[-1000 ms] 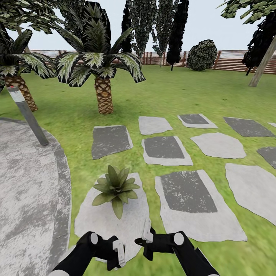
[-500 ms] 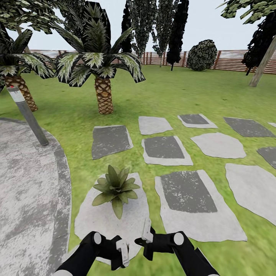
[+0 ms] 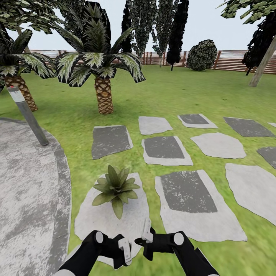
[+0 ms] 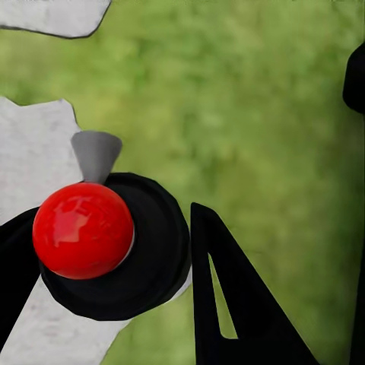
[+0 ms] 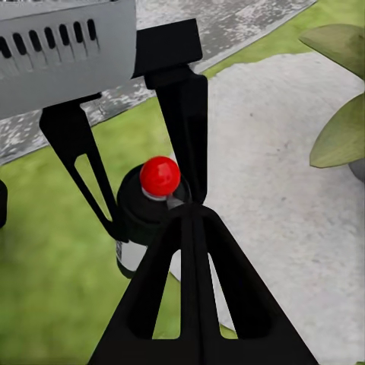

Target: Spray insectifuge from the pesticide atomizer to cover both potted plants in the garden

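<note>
Near the olive-green, broad-leaved potted plant (image 3: 115, 188) on a pale grey stepping stone (image 3: 92, 222), the dark, red-knobbed pesticide atomizer (image 4: 84, 230) is clamped in the left gripper (image 3: 125, 252), the right gripper (image 3: 147, 232) is pressed together empty, and all spraying is judged undone.

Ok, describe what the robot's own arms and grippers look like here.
Both arms are glossy black, each with a round pale grey cap at a joint near the wrist. The left gripper and right gripper have pale grey-white housings in the head view. From the wrist cameras, the fingers show as black triangular frames with open cut-outs, and a grey slotted housing appears.
</note>
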Motion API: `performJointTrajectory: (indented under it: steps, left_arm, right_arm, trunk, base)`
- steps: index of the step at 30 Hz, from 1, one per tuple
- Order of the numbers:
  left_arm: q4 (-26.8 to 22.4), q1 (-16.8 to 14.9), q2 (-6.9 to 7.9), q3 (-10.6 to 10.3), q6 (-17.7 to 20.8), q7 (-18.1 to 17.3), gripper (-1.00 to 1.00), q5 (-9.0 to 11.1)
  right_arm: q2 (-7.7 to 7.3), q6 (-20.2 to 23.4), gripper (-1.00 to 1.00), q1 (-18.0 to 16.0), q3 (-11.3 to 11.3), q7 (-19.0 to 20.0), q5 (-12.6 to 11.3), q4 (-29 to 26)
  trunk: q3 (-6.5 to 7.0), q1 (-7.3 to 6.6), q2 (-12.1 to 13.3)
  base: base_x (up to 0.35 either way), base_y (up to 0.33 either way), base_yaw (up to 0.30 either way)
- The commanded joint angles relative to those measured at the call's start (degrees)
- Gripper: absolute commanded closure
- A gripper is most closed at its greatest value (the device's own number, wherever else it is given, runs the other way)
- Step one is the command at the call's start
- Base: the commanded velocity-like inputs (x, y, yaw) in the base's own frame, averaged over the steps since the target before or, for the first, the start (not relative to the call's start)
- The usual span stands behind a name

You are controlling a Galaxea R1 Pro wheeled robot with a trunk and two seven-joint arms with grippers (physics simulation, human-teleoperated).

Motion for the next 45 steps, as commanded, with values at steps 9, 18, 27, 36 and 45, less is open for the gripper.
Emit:
performJointTrajectory:
  steps: [9, 18, 27, 36, 45]
  left_arm:
    - [0.0, 0.0, -0.79, 0.0, -0.3, -1.3, 1.0, -0.3]
    - [-0.1, 0.0, -1.19, 0.0, -0.2, -2.0, 1.0, -0.1]
    - [-0.1, -0.4, -1.24, 0.0, -0.1, -2.0, 1.0, 0.1]
    - [-0.1, -0.8, -1.25, 0.1, -0.1, -1.9, 1.0, 0.1]
    - [-0.1, -0.8, -1.25, 0.1, -0.2, -2.2, 1.0, 0.2]
  right_arm:
    - [0.02, -0.3, 1.0, 0.0, 0.0, 0.1, 0.5, -0.1]
    - [0.02, -0.3, 1.0, 0.0, 0.0, 0.1, 0.5, -0.1]
    - [0.02, -0.3, 1.0, 0.0, 0.0, 0.1, 0.5, -0.1]
    - [0.02, -0.3, 1.0, 0.0, 0.0, 0.1, 0.5, -0.1]
    - [0.02, -0.4, 1.0, 0.0, 0.0, 0.0, 0.5, -0.1]
  trunk:
    - [-0.05, -0.01, 0.0]
    - [-0.05, -0.01, 0.0]
    - [-0.05, -0.01, 0.0]
    - [-0.05, -0.01, 0.0]
    - [-0.05, -0.01, 0.0]
  base:
    - [0.0, 0.0, 0.0]
    - [0.0, 0.0, 0.0]
    - [0.0, 0.0, 0.0]
    - [0.0, 0.0, 0.0]
    - [0.0, 0.0, 0.0]
